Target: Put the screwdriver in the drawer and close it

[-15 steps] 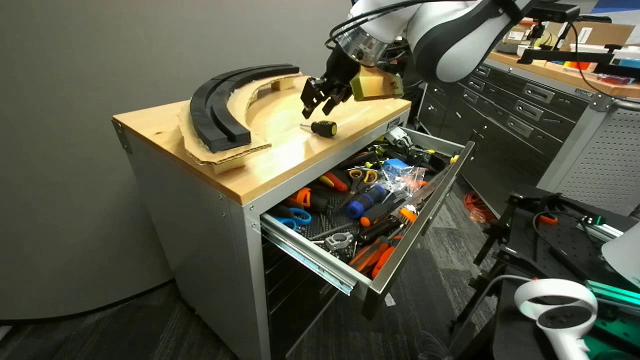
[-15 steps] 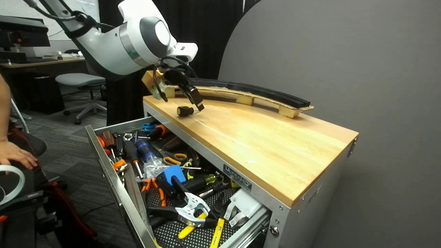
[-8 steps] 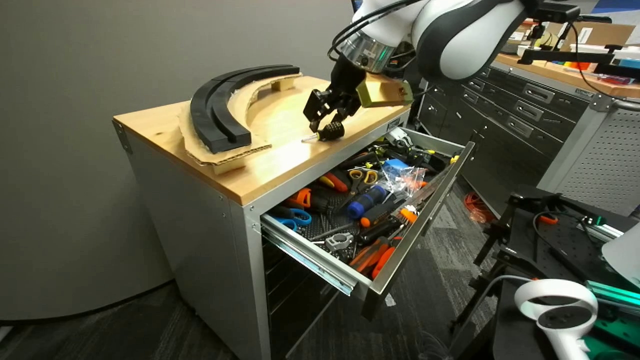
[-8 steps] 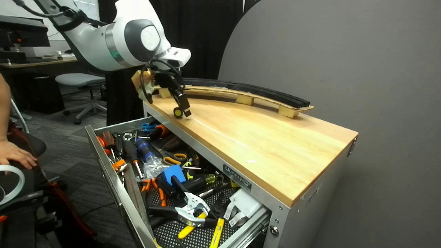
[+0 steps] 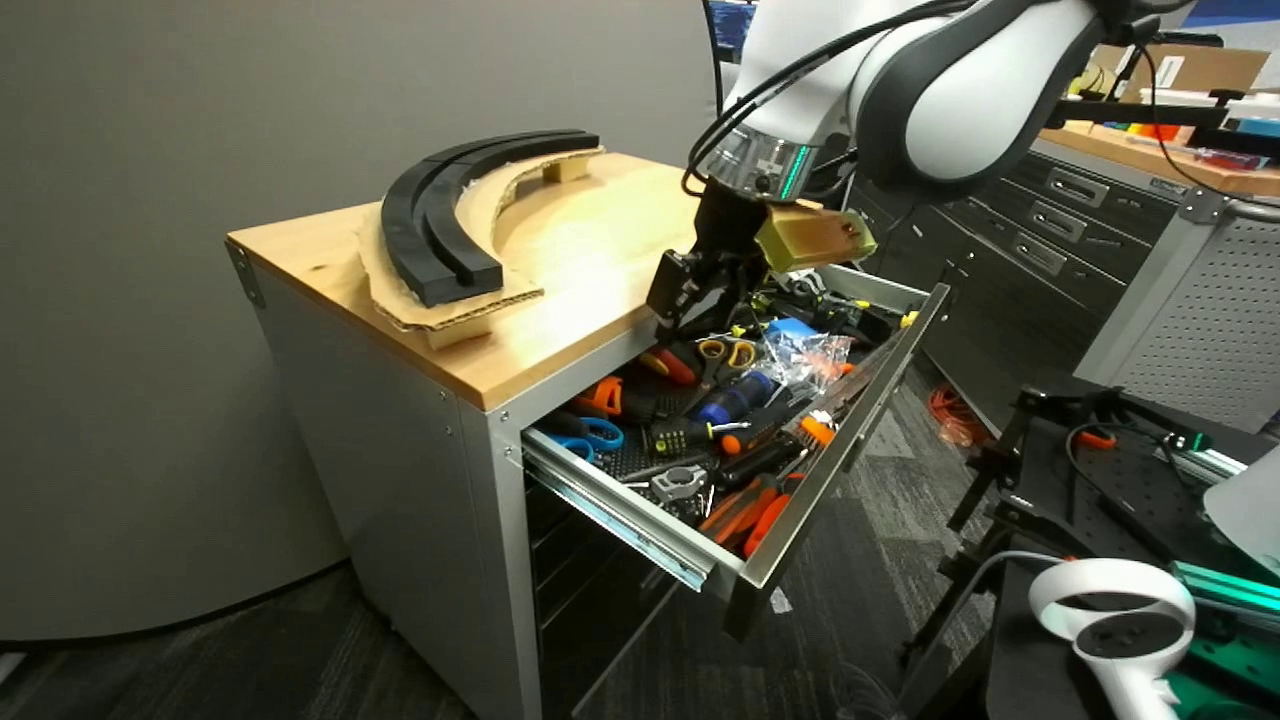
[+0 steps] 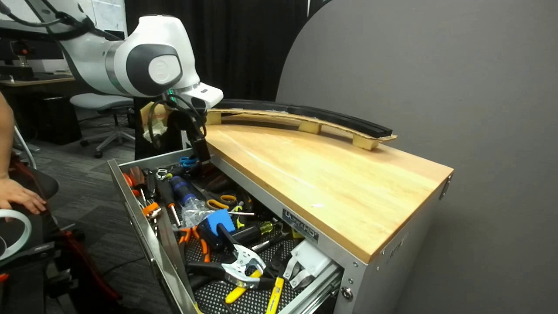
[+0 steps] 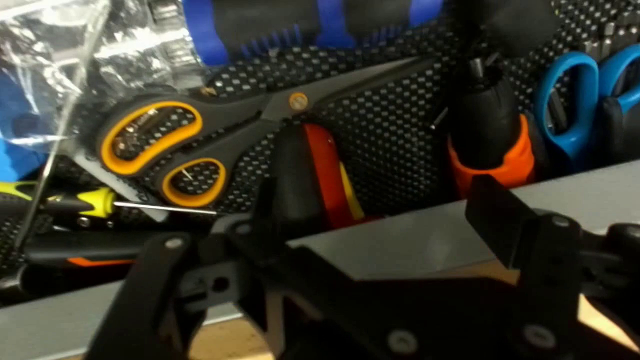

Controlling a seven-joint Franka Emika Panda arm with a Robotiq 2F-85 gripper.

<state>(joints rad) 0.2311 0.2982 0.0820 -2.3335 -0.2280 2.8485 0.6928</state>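
Drawer [image 5: 846,433] stands open mid-frame in exterior view, presumably for drop-in! Gripper [image 7: 376,201], lower wrist view: jaws spread, gripping nothing, likely for release. And there's screwdriver [image 5: 682,438], lying inside drawer, just below frame centre!

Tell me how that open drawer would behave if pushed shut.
The drawer probably slides easily, given its metal side rail. It may feel heavy, being crowded with tools. They could shift, since they lie jumbled together.
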